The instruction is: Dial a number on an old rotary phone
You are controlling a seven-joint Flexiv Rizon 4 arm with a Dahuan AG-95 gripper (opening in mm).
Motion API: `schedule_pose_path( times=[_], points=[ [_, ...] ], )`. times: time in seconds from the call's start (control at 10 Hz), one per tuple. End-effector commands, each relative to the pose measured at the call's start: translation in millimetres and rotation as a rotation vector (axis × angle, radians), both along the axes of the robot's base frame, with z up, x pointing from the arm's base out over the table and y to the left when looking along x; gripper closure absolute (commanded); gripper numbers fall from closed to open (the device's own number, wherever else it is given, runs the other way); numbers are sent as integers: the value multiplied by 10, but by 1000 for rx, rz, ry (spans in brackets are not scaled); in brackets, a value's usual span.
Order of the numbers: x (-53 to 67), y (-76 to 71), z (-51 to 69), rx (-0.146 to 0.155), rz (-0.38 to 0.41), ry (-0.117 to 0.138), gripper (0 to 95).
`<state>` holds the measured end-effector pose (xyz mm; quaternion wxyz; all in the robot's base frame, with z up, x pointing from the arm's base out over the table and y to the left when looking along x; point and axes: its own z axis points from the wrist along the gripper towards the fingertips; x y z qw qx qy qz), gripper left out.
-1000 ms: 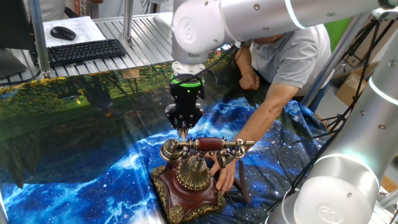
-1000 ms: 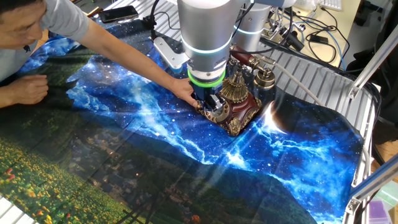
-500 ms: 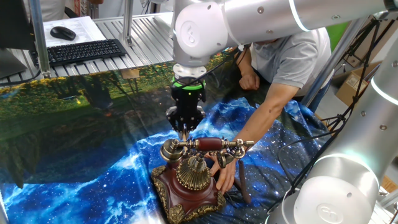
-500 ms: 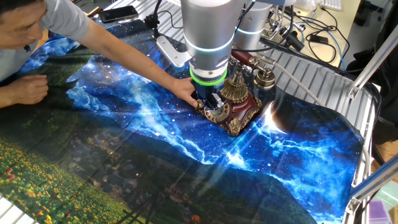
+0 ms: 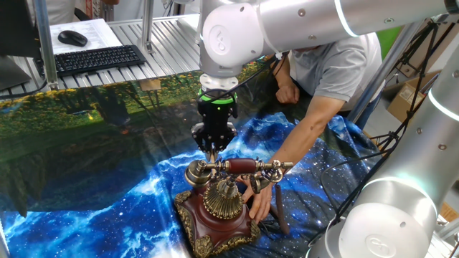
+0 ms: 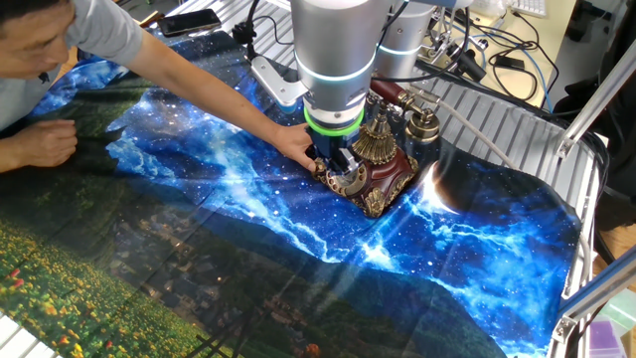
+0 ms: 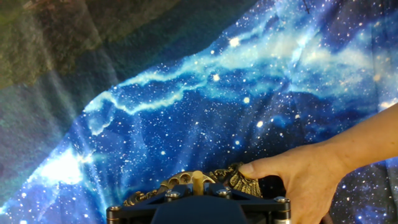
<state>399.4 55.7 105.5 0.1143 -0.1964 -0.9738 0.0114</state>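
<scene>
end effector (image 5: 212, 149) hovers right behind rotary phone (image 5: 219, 208), jaws nearly closed. person's hand (image 5: 258, 197) steadies base. approach step; next needs fingertip lowered into dial hole.

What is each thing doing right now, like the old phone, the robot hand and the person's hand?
Small antique rotary phone with red-brown base and brass trim: upright on the starry cloth, handset resting across its cradle.
Black two-finger gripper: pointing down just above the handset; its jaws are nearly closed.
Person's bare hand: pressed against the phone's base.
</scene>
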Motion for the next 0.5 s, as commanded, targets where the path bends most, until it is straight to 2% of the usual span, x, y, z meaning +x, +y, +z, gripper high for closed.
schedule_pose_path(
  times=[0.1,0.5],
  points=[
    [12,3,-18,-3,-1,-2,950],
    [23,12,-33,-5,-8,-1,950]
  ],
)
